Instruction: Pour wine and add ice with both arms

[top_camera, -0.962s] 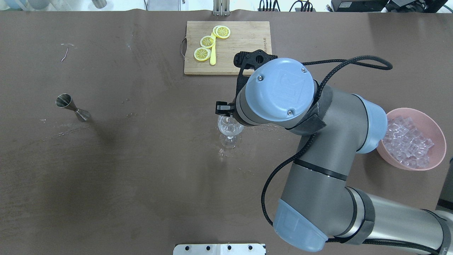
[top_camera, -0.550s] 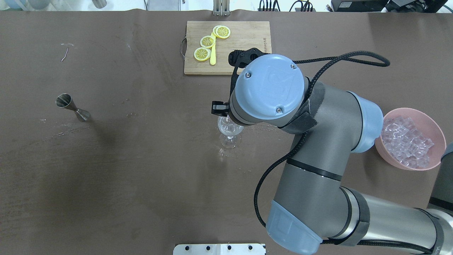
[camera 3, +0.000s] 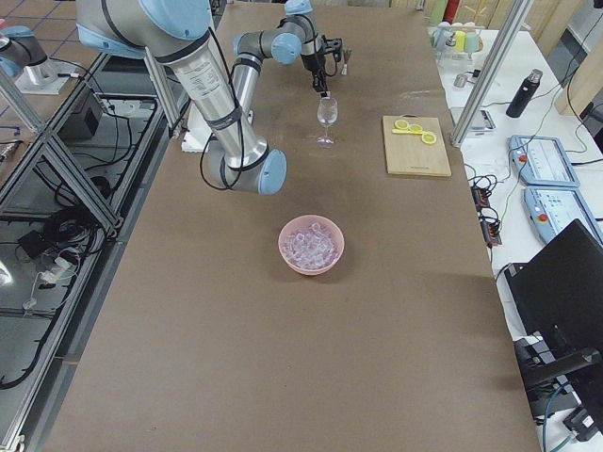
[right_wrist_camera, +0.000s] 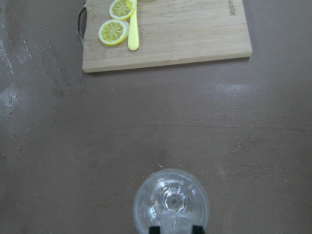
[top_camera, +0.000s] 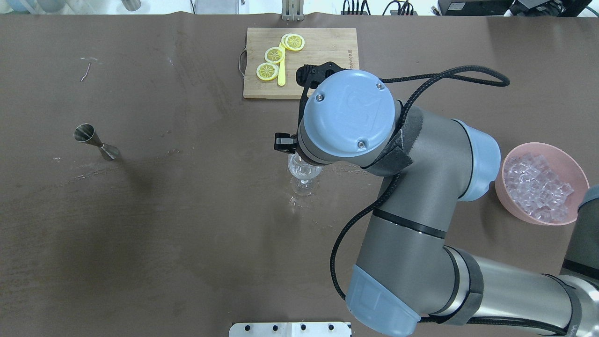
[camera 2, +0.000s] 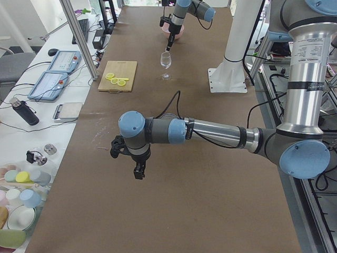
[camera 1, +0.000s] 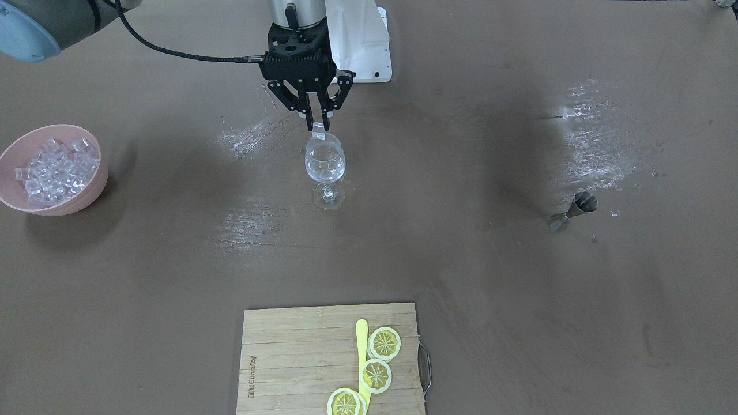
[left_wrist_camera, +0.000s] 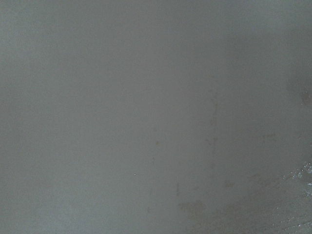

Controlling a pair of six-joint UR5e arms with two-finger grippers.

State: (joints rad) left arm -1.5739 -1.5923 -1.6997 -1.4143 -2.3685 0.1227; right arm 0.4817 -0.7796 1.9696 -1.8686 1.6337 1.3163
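Black and pointing straight down, the right gripper has its two fingers pinched on a single clear ice cube. The cube sits between the fingertips directly over the mouth of the glass, at about rim level. In the right wrist view the cube lies over the near part of the glass's round opening, with the black fingertips on either side of it at the bottom edge. The glass stands upright on the brown table, near its middle.

The rest of the ice is heaped in a pink bowl well off to the robot's right of the glass. Across the table from the robot lies a wooden board with lemon slices on it. A steel jigger stands far out on the robot's left side.

The left gripper hangs over bare table, well apart from the glass. It shows only in the left side view, so I cannot tell whether its fingers are parted or together; its wrist camera sees nothing but table surface.
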